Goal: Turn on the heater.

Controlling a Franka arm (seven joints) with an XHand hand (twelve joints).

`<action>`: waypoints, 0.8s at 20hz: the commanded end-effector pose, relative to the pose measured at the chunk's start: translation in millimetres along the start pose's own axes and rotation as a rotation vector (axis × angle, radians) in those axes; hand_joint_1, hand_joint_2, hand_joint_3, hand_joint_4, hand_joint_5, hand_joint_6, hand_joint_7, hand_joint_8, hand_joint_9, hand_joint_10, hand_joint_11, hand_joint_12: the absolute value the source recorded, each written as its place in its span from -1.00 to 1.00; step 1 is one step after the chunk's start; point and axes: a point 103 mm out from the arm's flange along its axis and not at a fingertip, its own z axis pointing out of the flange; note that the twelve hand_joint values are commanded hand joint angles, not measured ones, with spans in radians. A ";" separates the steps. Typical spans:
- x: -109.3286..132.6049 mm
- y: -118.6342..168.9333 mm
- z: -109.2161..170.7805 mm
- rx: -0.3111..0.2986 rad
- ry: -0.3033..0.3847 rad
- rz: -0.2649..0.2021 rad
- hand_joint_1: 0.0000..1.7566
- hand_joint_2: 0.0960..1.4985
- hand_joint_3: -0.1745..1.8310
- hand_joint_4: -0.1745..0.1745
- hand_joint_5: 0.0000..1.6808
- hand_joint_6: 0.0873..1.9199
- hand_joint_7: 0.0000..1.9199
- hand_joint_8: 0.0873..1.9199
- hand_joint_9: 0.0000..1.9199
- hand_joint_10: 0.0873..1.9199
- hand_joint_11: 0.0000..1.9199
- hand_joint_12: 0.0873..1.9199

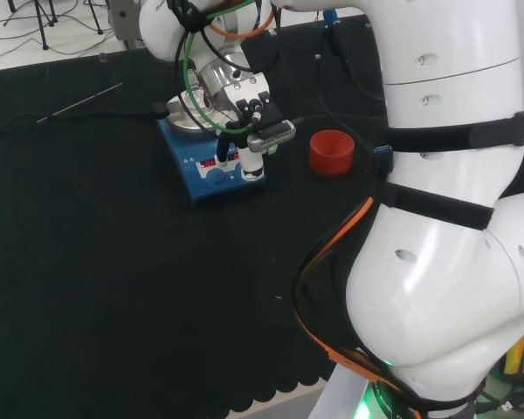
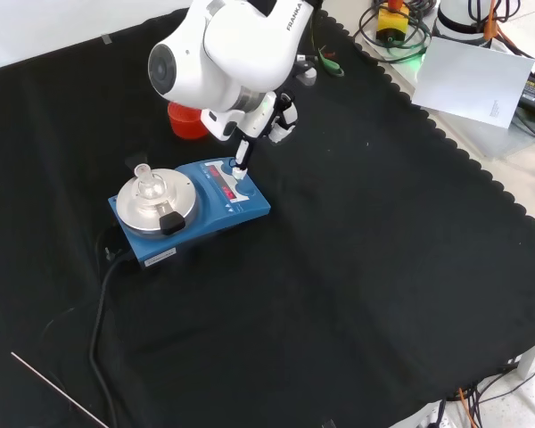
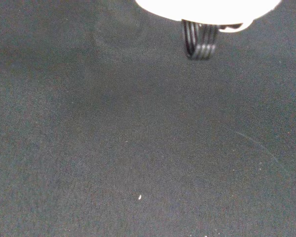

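Observation:
The heater [image 1: 203,182] is a blue box with a round metal plate [image 1: 185,120] and a front panel with red lit digits and knobs. In the front view the heater [image 2: 194,225] carries a small clear glass flask [image 2: 145,184] on its plate. My hand [image 1: 249,122] hangs over the panel's right end in the head view. One straight white finger [image 1: 252,162] points down onto the panel by a knob. In the front view the hand [image 2: 266,111] reaches from above, and its finger [image 2: 242,160] meets the panel's far end. Nothing is held.
A red cup [image 1: 332,151] stands right of the heater in the head view; in the front view the red cup [image 2: 184,123] sits behind the arm. The heater's black cable [image 2: 101,308] trails toward a thin rod [image 2: 58,389]. The wrist view looks at bare black cloth [image 3: 138,148].

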 end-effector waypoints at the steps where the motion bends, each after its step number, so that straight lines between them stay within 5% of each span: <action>1: 0.5 -0.3 1.0 -0.001 0.000 -0.004 0.69 -0.27 0.33 -0.05 -0.73 -1.00 0.85 1.00 0.99 0.75 0.86 0.55; 16: 1.9 3.8 5.8 0.010 -0.003 -0.015 0.69 -0.28 0.34 -0.05 -0.73 -1.00 0.85 1.00 0.99 0.75 0.86 0.55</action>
